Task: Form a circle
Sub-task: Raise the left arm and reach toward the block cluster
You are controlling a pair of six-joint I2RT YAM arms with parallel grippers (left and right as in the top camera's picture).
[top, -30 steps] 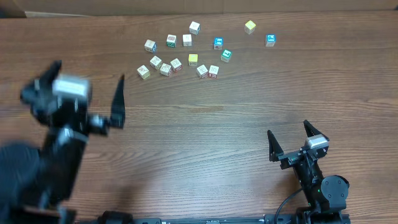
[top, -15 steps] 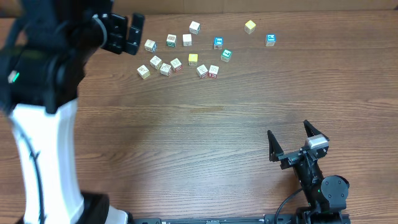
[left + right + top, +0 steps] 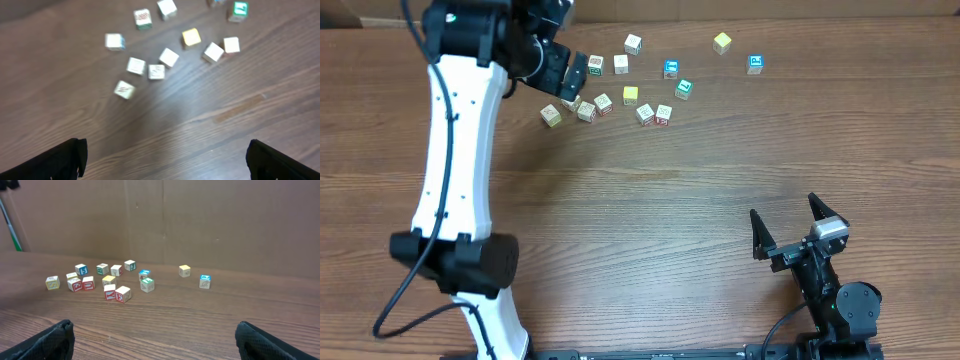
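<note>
No circle is in view: the small picture cubes (image 3: 621, 64) lie in a loose scatter across the far side of the table. Among them are a yellow cube (image 3: 630, 95), a green-marked cube (image 3: 683, 89) and red-marked white cubes (image 3: 663, 113). My left gripper (image 3: 565, 72) hangs open over the scatter's left end, hiding one cube from above. In the left wrist view its gripper (image 3: 165, 160) holds nothing, and the cubes (image 3: 156, 71) lie ahead of it. My right gripper (image 3: 785, 235) stands open and empty near the front right, far from the cubes (image 3: 123, 294).
Two outlying cubes sit at the far right of the scatter, a yellow-green one (image 3: 722, 42) and a blue-marked one (image 3: 755, 63). The left arm (image 3: 450, 170) stretches across the table's left side. A cardboard wall (image 3: 200, 220) stands behind the cubes.
The left arm has swung from the left front of the table down and back to the cubes' left end, still open. The right arm and the cubes have not moved.
</note>
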